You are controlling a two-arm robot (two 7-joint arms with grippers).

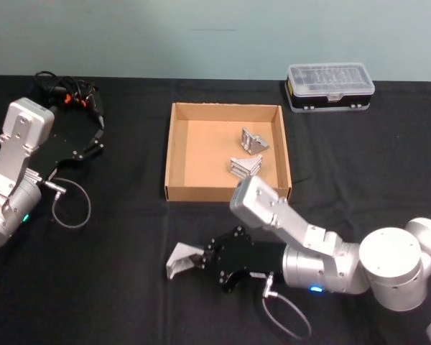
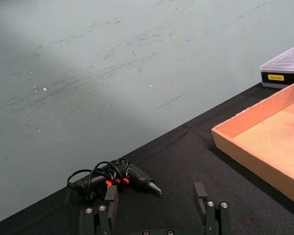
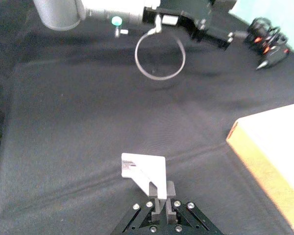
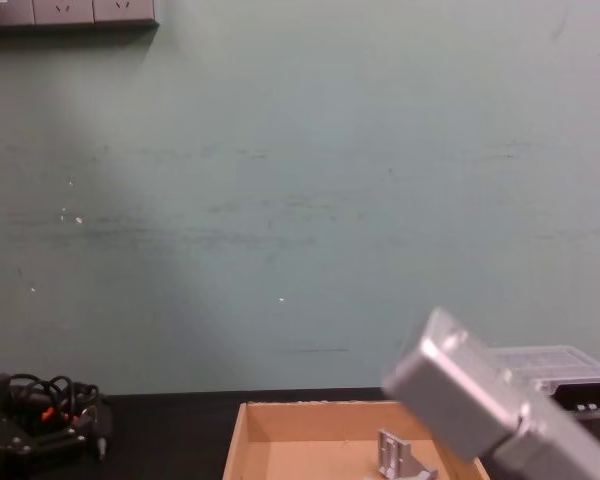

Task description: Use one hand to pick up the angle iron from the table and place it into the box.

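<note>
A silver angle iron point(image 1: 179, 260) point(image 3: 146, 170) sits low over the black table point(image 1: 115, 287), in front of the box. My right gripper point(image 1: 201, 260) point(image 3: 162, 196) is shut on one of its flanges. I cannot tell whether the piece still touches the table. The tan cardboard box point(image 1: 201, 151) point(image 3: 272, 142) point(image 4: 315, 408) lies beyond it and holds two more angle irons point(image 1: 253, 140) point(image 1: 244, 167) point(image 4: 400, 455). At the table's far left my left gripper point(image 1: 93, 140) point(image 2: 157, 203) stays parked and open, holding nothing.
A black plastic case with a clear lid point(image 1: 329, 86) point(image 2: 284, 66) point(image 4: 552, 365) stands behind the box on the right. A black tool with tangled cables point(image 1: 65, 93) point(image 2: 117, 178) point(image 4: 35, 410) lies at the back left. A wire loop point(image 1: 70, 205) hangs from the left wrist.
</note>
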